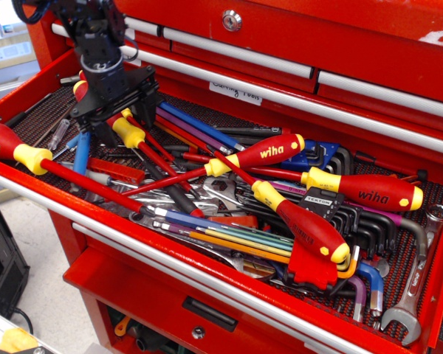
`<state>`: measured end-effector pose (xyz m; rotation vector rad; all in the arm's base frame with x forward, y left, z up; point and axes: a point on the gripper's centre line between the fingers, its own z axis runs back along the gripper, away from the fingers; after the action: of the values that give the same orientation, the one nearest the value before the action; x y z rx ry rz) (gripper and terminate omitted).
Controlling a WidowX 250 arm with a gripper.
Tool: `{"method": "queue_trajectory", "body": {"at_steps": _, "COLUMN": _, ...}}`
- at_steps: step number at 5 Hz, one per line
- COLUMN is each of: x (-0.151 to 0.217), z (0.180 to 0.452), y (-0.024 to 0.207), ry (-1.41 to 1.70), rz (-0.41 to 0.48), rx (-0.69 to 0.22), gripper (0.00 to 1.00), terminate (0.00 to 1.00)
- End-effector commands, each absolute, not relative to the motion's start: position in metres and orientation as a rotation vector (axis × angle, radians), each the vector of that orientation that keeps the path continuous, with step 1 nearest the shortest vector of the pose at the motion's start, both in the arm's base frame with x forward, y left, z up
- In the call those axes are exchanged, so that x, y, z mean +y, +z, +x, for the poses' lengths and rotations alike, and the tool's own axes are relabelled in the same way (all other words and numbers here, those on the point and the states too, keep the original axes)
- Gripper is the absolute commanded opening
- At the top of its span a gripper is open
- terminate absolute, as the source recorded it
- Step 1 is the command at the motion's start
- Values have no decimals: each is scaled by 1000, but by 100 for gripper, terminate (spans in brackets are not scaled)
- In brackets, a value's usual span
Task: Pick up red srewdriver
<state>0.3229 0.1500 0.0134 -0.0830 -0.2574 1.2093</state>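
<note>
The red srewdriver (130,134) lies at the back left of the open drawer. Its glossy red handle points up-left and its yellow collar and thin red shaft run down-right over other tools. My gripper (117,110) is down over the handle with its black fingers (149,92) spread on either side of it. The jaws stand apart, and I cannot see them pressing on the handle. The gripper body hides most of the handle; the yellow butt cap (79,88) shows at its left.
A bigger red screwdriver (15,150) lies at the left front. Three "wiha" screwdrivers (269,151) (373,193) (310,230) cross the drawer's middle and right among hex keys (354,217). A wrench (415,291) lies far right. The drawer's front rail (207,274) and the chest's upper drawers (295,59) bound the space.
</note>
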Motion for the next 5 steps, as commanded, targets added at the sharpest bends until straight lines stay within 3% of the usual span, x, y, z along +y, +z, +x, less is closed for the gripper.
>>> {"method": "queue_trajectory", "body": {"at_steps": 1, "x": 178, "z": 337, "y": 14, "ry": 1174, "rz": -102, "rx": -353, "gripper": 100, "terminate": 0}}
{"method": "queue_trajectory", "body": {"at_steps": 2, "x": 178, "z": 344, "y": 1, "ry": 1178, "rz": -118, "rx": -351, "gripper": 0, "terminate": 0}}
{"method": "queue_trajectory", "body": {"at_steps": 3, "x": 174, "z": 341, "y": 10, "ry": 1151, "rz": -112, "rx": -359, "gripper": 0, "terminate": 0}}
{"method": "queue_trajectory", "body": {"at_steps": 5, "x": 165, "z": 321, "y": 47, "ry": 1163, "rz": -10, "rx": -424, "gripper": 0, "terminate": 0}}
